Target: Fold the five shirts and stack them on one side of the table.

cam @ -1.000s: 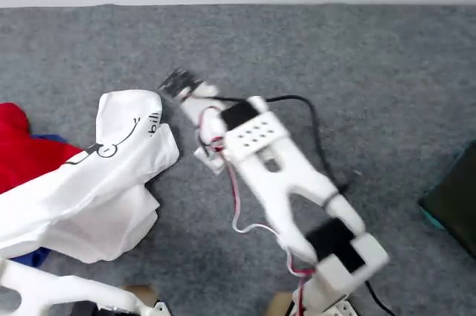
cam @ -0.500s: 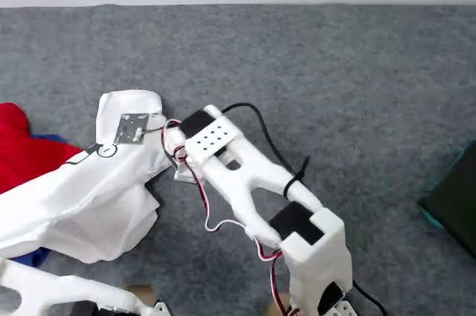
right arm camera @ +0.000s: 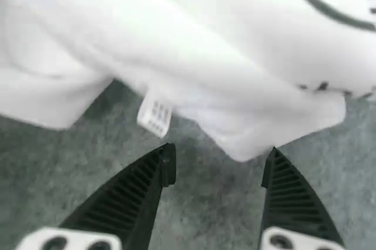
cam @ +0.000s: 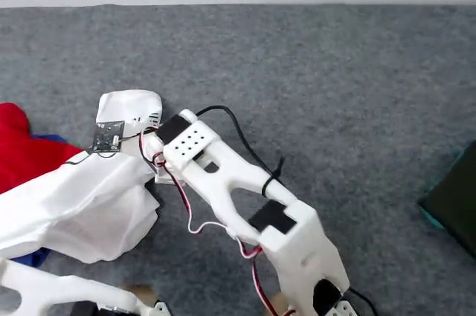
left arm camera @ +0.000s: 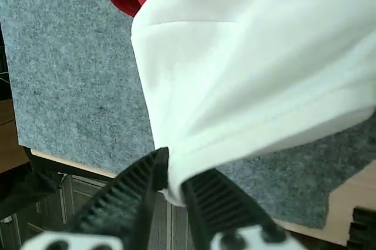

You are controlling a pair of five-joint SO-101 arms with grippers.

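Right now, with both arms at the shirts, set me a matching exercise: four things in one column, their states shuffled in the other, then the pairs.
Things:
1. white shirt
2. red shirt
3. left gripper
4. right gripper

States:
A. open, just short of a cloth edge
B. crumpled, with a dark line print
C. partly covered by another shirt
D. shut on a white hem

Pairs: 1-B, 2-C, 3-D, 4-A

Table point(cam: 335, 71): shirts heaped at the left.
- Top shirt point(cam: 82, 197) lies over second shirt point(cam: 22, 149), which juts out behind-left; third shirt point(cam: 22, 258) lies under its front-left.
- Left arm point(cam: 52, 290): front-left corner. Left gripper point(left arm camera: 174, 173) has the top shirt's hem between its fingers, near the table's edge.
- Right arm point(cam: 223, 182): runs from front centre to the top shirt's right edge. Right gripper point(right arm camera: 220, 165) is just above that edge.
- Dark green shirt, on a teal one: far right.
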